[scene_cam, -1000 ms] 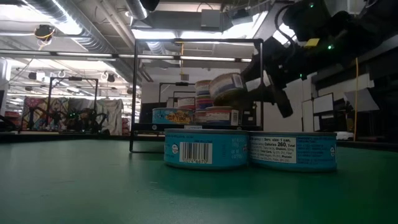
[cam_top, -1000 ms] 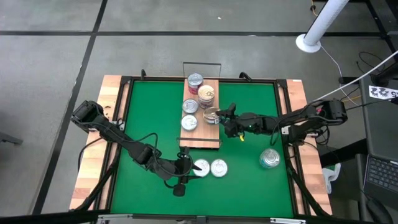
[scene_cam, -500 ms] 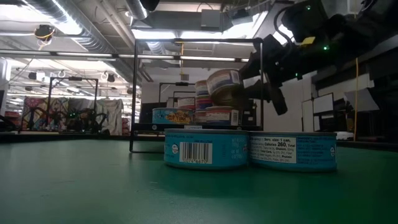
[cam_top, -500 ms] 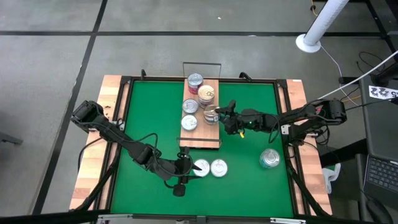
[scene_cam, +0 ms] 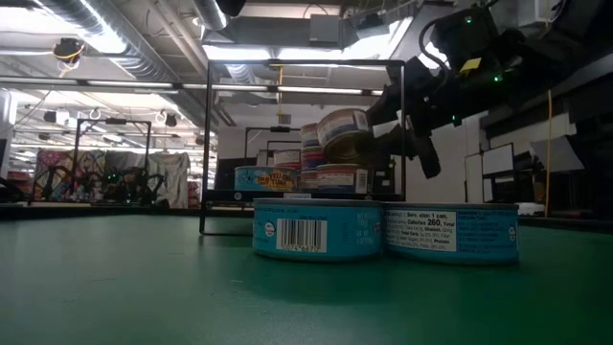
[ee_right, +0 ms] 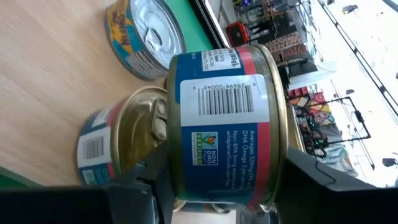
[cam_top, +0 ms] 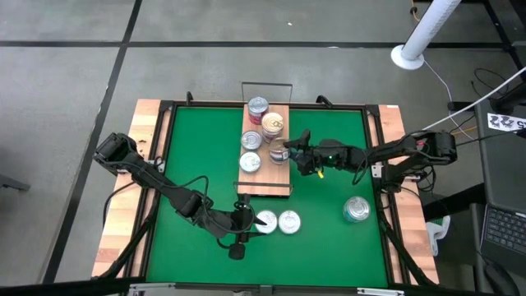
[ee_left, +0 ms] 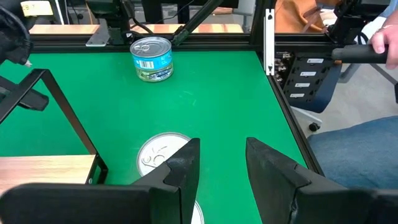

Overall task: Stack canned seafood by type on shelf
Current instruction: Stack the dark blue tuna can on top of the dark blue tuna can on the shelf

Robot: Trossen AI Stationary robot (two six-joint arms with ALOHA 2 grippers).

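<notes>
The right gripper [cam_top: 289, 151] holds a tin [ee_right: 227, 118] tight, just above a gold-top tin [ee_right: 134, 134] on the shelf [cam_top: 278, 176]. The left gripper [ee_left: 221, 163] is open a little, with a silver tin [ee_left: 158, 154] just ahead of it.

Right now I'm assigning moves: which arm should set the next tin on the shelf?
Right: the right gripper already holds a tin above the shelf. The left gripper waits open, off it.

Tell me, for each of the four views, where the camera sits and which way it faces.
High: above the table, facing down; both arms, the shelf.
Low: at mat height, facing level; two tins on the mat, right arm above.
Left wrist: on the left arm, over its open fingers, toward the large tin.
Right wrist: on the right arm, its held tin over the shelf.
Shared: high and low show the held tin.
</notes>
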